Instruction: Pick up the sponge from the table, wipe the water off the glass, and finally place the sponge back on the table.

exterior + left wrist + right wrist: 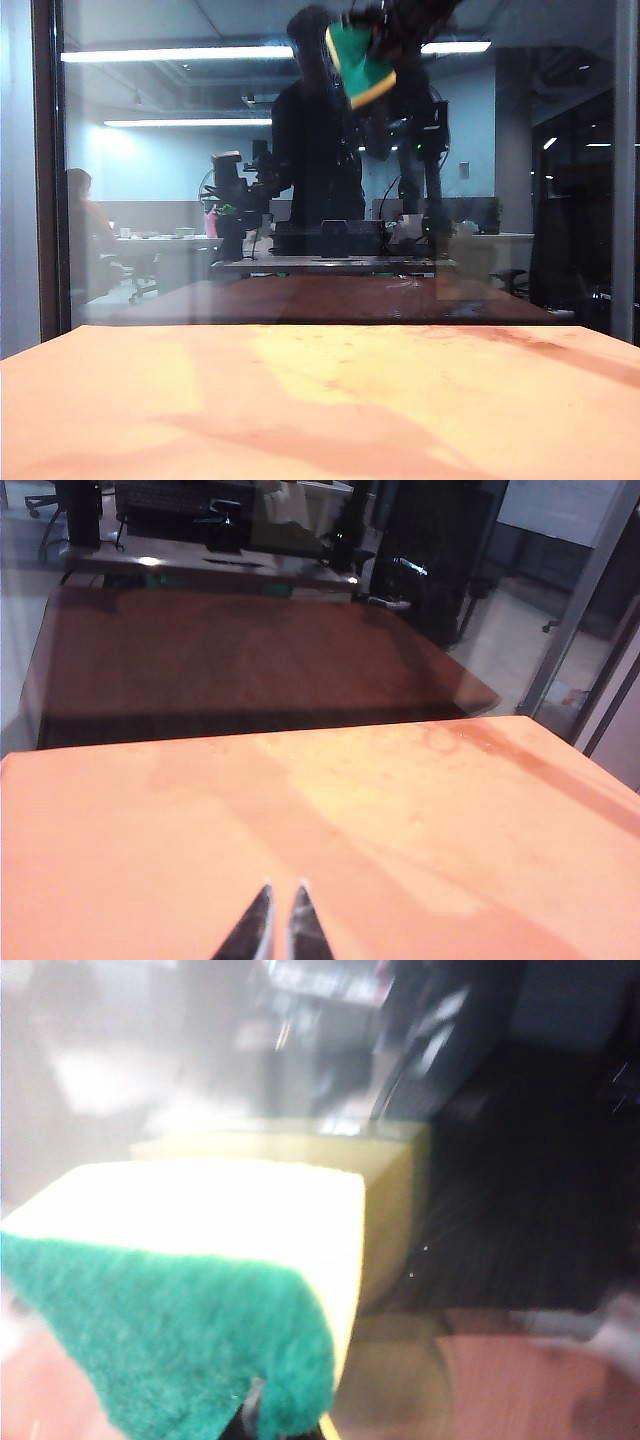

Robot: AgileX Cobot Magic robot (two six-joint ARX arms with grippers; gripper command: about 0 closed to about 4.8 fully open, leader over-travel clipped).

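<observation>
Exterior view, table (pixel 320 410): orange-tan top fills the foreground, bare
Exterior view, glass (pixel 150 180): upright pane at the table's far edge, office reflections in it
Exterior view, sponge (pixel 358 65): high up near the pane, tilted, green layer uppermost, held by the right gripper (pixel 385 40) (dark, mostly out of frame)
Left wrist view, left gripper (pixel 278 925): well above the table (pixel 150 820), tips almost together, holding nothing
Right wrist view, sponge (pixel 190 1290): clamped in the closed right gripper, yellow foam just beside the glass (pixel 520 1160) (picture blurred)
</observation>
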